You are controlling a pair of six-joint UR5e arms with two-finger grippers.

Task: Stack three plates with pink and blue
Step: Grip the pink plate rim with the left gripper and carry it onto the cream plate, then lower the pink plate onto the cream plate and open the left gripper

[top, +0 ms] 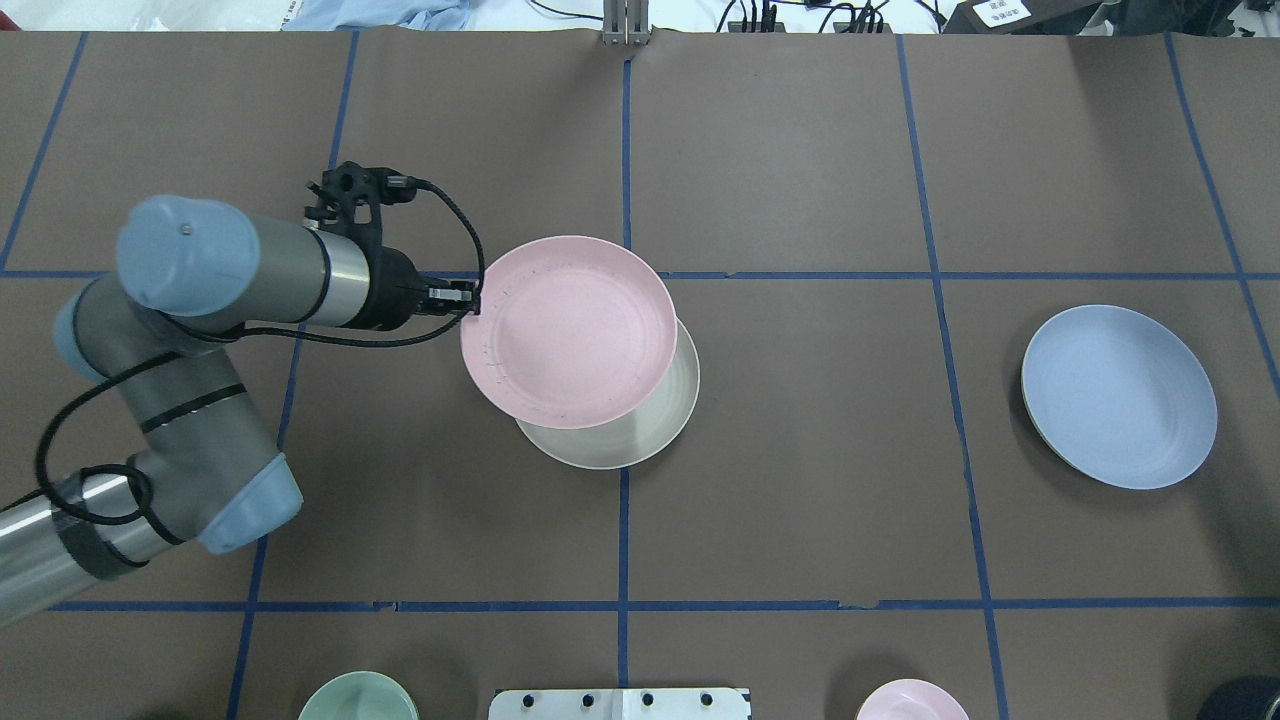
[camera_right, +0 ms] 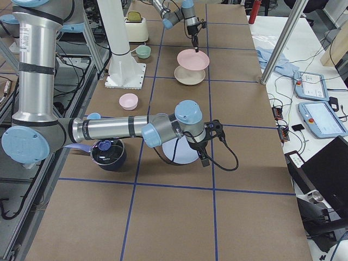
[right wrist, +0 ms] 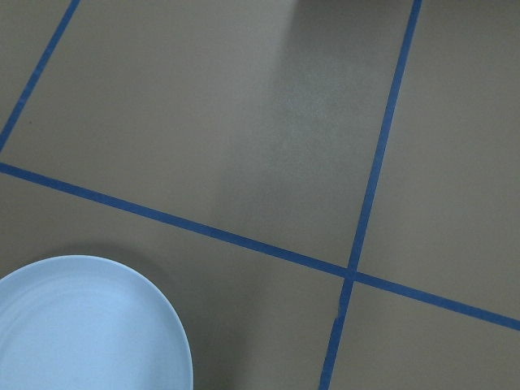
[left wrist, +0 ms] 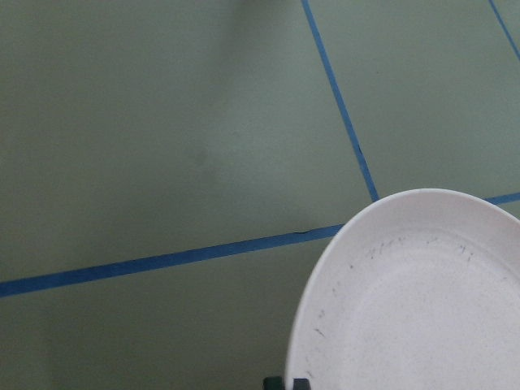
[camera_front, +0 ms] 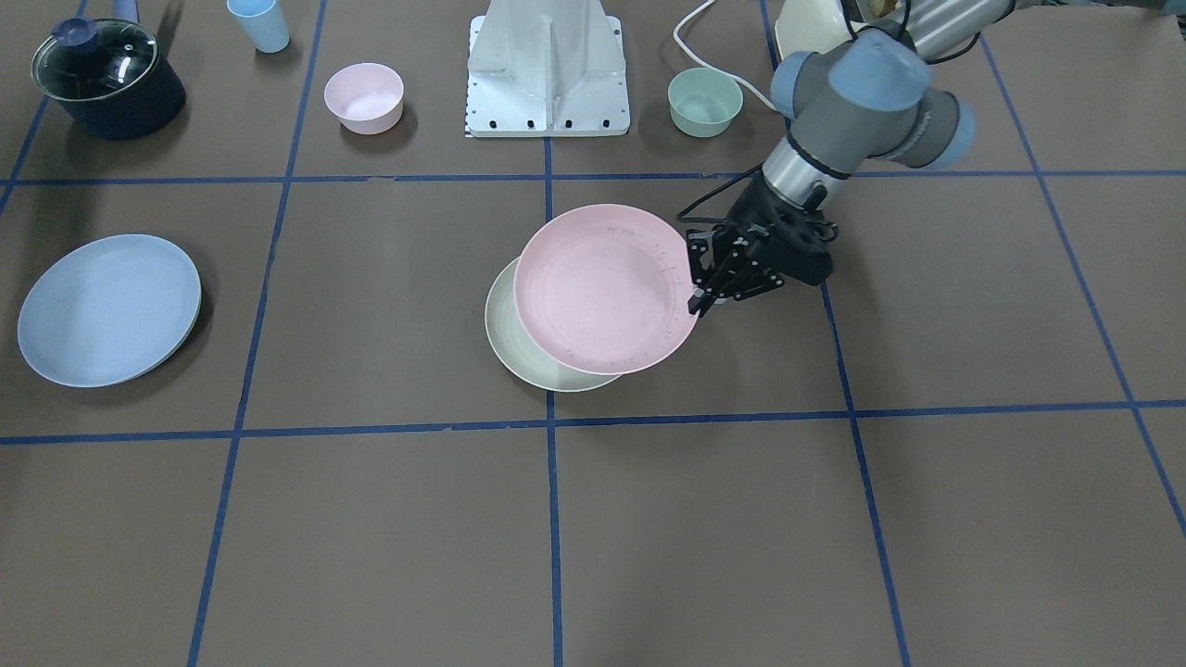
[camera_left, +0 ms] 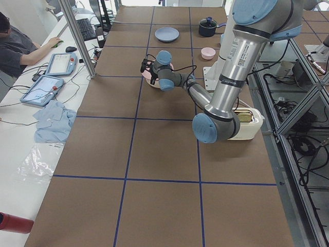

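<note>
My left gripper (camera_front: 697,298) (top: 470,300) is shut on the rim of the pale pink plate (camera_front: 604,287) (top: 570,330). It holds the plate slightly tilted, just above the cream plate (camera_front: 519,357) (top: 640,435) and offset from it. The cream plate lies on the table near the centre. In the left wrist view the pink plate (left wrist: 422,301) fills the lower right. The light blue plate (camera_front: 109,308) (top: 1120,395) lies alone on the robot's right side. My right gripper (camera_right: 204,157) hangs by the blue plate (camera_right: 179,151); I cannot tell whether it is open or shut. The right wrist view shows only part of the blue plate (right wrist: 81,325).
At the robot's side of the table stand a dark pot with a glass lid (camera_front: 107,79), a light blue cup (camera_front: 259,23), a small pink bowl (camera_front: 364,97), a green bowl (camera_front: 705,102) and the white robot base (camera_front: 547,74). An operator (camera_left: 15,46) sits beyond the far edge.
</note>
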